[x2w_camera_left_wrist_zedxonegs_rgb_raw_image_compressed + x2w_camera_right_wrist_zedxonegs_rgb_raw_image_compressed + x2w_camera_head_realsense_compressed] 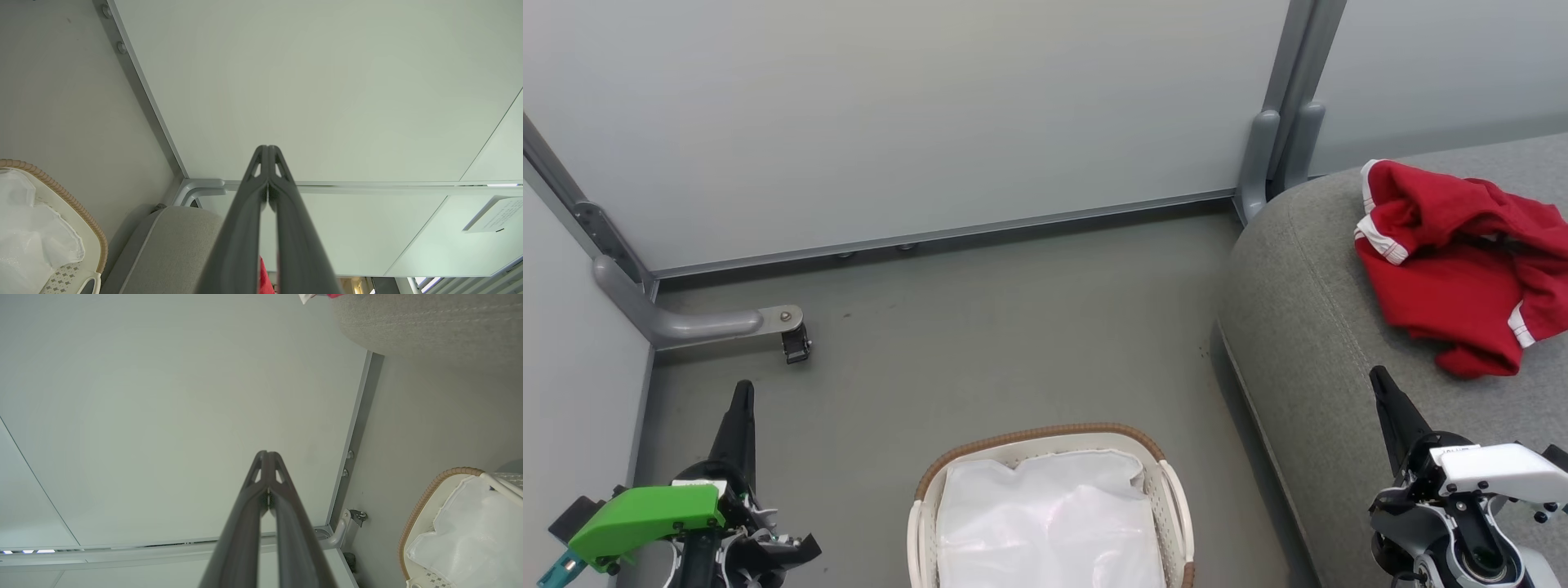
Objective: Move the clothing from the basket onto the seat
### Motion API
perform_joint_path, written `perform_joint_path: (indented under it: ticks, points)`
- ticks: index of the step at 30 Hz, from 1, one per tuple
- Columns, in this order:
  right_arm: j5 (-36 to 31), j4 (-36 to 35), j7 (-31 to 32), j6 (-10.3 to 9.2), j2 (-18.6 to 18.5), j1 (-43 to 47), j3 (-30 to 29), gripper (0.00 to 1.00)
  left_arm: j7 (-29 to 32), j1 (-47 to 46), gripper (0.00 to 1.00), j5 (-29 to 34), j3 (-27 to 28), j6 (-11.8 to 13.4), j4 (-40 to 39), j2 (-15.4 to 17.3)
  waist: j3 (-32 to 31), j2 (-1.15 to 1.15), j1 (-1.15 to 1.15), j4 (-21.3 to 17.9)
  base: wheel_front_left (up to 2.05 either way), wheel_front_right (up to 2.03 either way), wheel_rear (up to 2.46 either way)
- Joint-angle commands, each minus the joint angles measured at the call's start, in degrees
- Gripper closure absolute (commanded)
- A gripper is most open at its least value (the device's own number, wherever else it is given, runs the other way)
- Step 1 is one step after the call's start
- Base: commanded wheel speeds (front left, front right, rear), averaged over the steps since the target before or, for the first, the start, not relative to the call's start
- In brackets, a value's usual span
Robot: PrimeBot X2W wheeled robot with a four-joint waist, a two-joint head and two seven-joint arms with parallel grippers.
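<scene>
White sheet (1045, 523) alone, seemingly, in basket (1045, 431), red clothing (1445, 261) on seat (1298, 343), left gripper (743, 385), right gripper (1377, 374) closed

Walls: pale panels (890, 122) are framed by grey metal posts (1290, 98) and a base rail (947, 235).
Floor: the floor (980, 343) is plain grey, marked by a few dark specks (847, 314).
Brace: a curved metal foot (686, 322) with a small caster (796, 347) is fixed by the left wall (572, 367).
Furniture: a grey seat (1298, 327) is set near the corner post.
</scene>
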Motion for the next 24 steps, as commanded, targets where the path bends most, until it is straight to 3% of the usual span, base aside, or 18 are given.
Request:
perform_joint_path:
  ticks: [1, 24]
  points:
    - [0.2, -0.2, 0.2, 0.00, -0.3, 0.6, -0.1, 1.00, 0.2, -0.7, 1.00, -0.2, 0.1, -0.4, -0.1, 0.4, 0.0, 0.00, 0.00, 0.0, 0.00, 0.00, 0.00]
    - [0.2, -0.2, 0.2, 0.00, -0.3, 0.6, -0.1, 1.00, 0.2, -0.7, 1.00, -0.2, 0.1, -0.4, -0.1, 0.4, 0.0, 0.00, 0.00, 0.0, 0.00, 0.00, 0.00]
